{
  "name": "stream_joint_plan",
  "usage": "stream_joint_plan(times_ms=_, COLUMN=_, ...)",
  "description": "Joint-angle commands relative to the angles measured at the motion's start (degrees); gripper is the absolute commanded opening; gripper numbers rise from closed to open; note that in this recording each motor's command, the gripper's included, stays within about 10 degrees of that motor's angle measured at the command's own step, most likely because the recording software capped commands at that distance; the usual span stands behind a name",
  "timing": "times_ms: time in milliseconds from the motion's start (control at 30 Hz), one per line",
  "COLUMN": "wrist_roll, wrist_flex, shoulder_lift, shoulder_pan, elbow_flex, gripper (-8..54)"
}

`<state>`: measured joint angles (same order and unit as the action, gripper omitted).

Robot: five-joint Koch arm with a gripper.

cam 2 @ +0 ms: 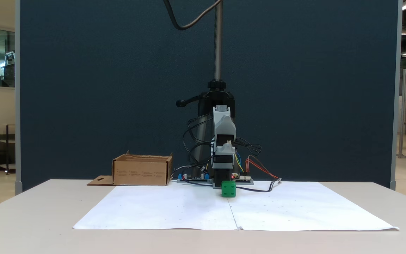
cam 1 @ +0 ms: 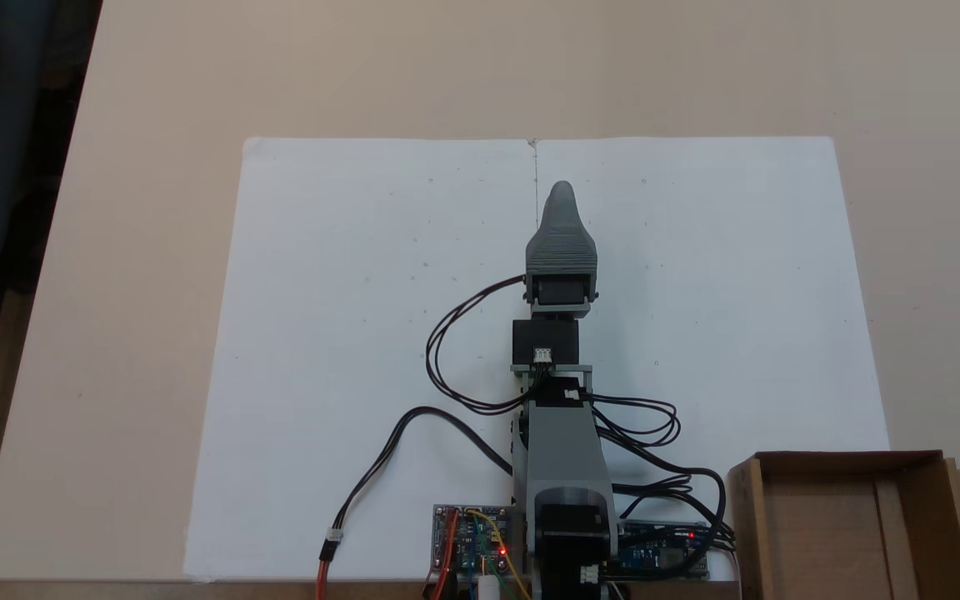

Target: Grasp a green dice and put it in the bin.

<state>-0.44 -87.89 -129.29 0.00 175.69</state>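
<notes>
The green dice (cam 2: 228,188) rests on the white paper right in front of the arm, with one face and its faint pips towards a fixed view. From above, my grey gripper (cam 1: 562,196) reaches out over the middle seam of the paper and covers the spot where the dice lies. Only its top jaw shows, so I cannot tell whether it is open or shut, but it is well above the dice, not touching it. The bin (cam 1: 745,525), a low brown cardboard box with a hang-hole flap, stands beside the arm's base, its floor bare. From the front, the bin (cam 2: 141,173) sits left of the arm.
Two white paper sheets (cam 1: 363,333) cover the middle of the beige table. Circuit boards (cam 1: 472,537) and loose black cables (cam 1: 447,333) lie around the arm's base. A metal stand pole (cam 2: 218,42) rises behind the arm before a dark blue partition.
</notes>
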Motion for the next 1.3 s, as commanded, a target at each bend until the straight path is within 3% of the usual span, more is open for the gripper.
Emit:
stream_joint_plan(times_ms=0, wrist_roll=-2.29, wrist_flex=-0.18, shoulder_lift=-6.42, shoulder_pan=0.62, elbow_flex=3.52, gripper=44.8)
stream_joint_plan(times_ms=1033, wrist_roll=-2.02, wrist_flex=1.05, shoulder_lift=-6.33, shoulder_pan=-1.23, elbow_flex=2.72, gripper=42.5)
stream_joint_plan(times_ms=1267, wrist_roll=-2.02, wrist_flex=15.12, shoulder_lift=-6.33, shoulder_pan=-1.05, elbow_flex=-5.1, gripper=42.1)
